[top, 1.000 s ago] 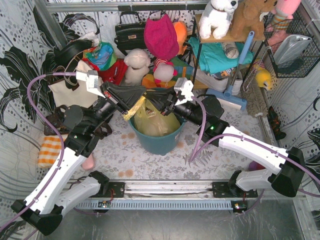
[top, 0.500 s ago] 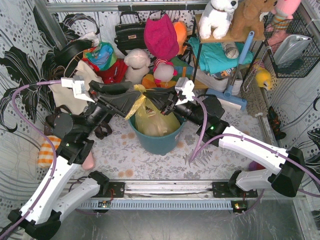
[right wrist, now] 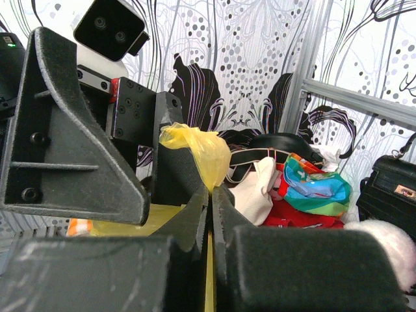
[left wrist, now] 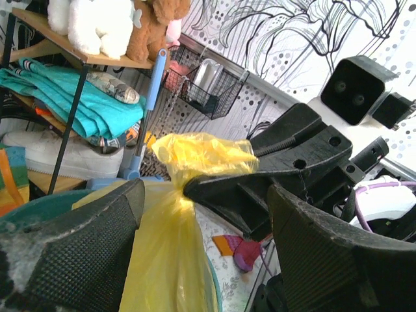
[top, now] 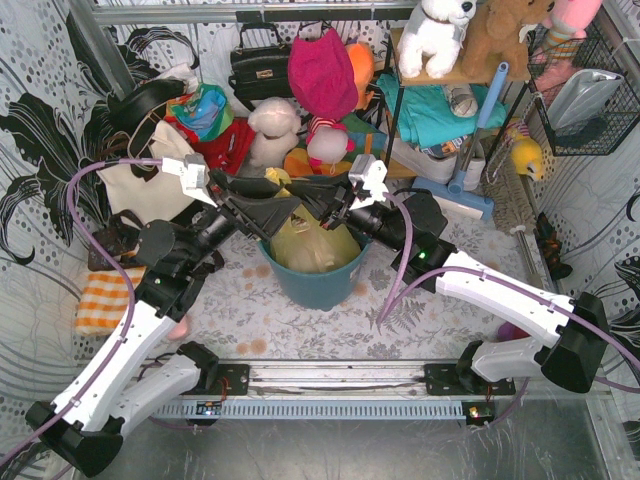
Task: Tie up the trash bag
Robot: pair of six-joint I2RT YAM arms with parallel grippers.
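The trash bag (top: 305, 245), thin yellow plastic, sits in a round teal bin (top: 315, 285) at mid-table. Its top is gathered into a twisted neck with a tuft (right wrist: 195, 146) sticking out above. My right gripper (top: 303, 195) is shut on that neck, fingers pressed together with yellow film between them (right wrist: 209, 195). My left gripper (top: 280, 200) stands open just left of it. In the left wrist view its two pads (left wrist: 71, 247) straddle the bag (left wrist: 166, 253) and the right gripper's tip without touching the plastic, left gripper (left wrist: 207, 195) wide apart.
A cream tote (top: 140, 185), a black handbag (top: 262, 65) and plush toys (top: 275, 130) crowd the back. A shelf rack (top: 440, 100) and blue-handled mop (top: 470, 160) stand back right. An orange checked cloth (top: 100, 300) lies left; a wire basket (top: 585, 100) hangs right.
My left gripper has opened and let go of the bag's yellow top, swung left, then come back beside the neck. The right gripper has closed fully on the neck.
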